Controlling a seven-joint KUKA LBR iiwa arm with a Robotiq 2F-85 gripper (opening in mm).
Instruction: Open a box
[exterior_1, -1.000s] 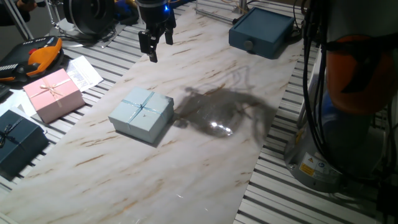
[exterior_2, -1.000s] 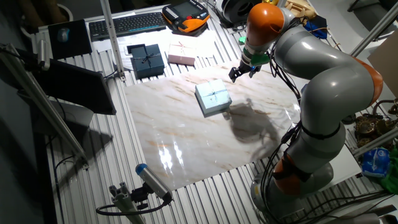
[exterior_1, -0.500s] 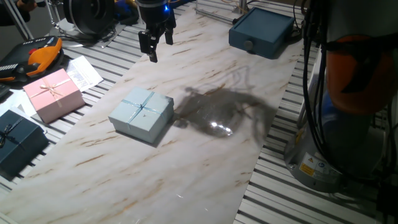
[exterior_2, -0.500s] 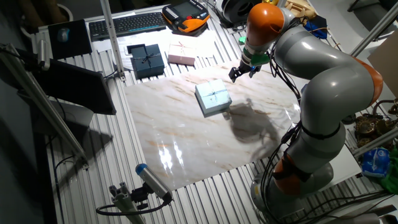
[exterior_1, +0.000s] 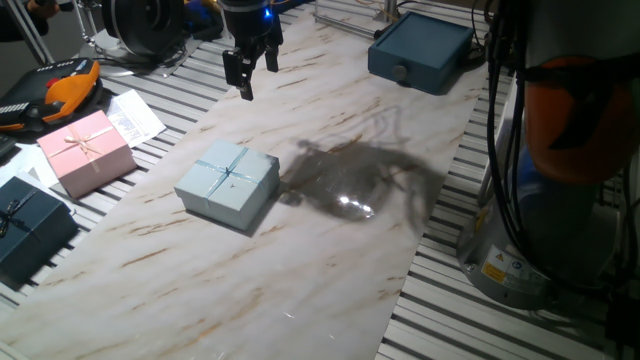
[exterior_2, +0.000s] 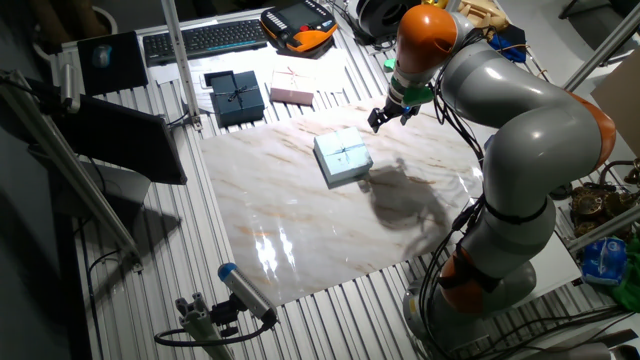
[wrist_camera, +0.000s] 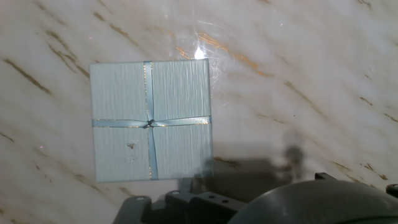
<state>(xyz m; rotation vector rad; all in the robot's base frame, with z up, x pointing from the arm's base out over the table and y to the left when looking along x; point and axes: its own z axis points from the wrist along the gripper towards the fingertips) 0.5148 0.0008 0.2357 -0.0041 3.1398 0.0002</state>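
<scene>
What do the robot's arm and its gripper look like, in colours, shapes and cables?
The arm has thick, rounded grey segments with orange joint sections. Black cables run down beside its lower part to a grey base with a yellow warning sticker. The gripper is black, with two narrow fingers, and a small blue light glows just above it.

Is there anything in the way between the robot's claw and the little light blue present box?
Nothing. In both fixed views, only bare marble board lies between the gripper and the small pale blue cardboard gift box; its lid is closed.
</scene>
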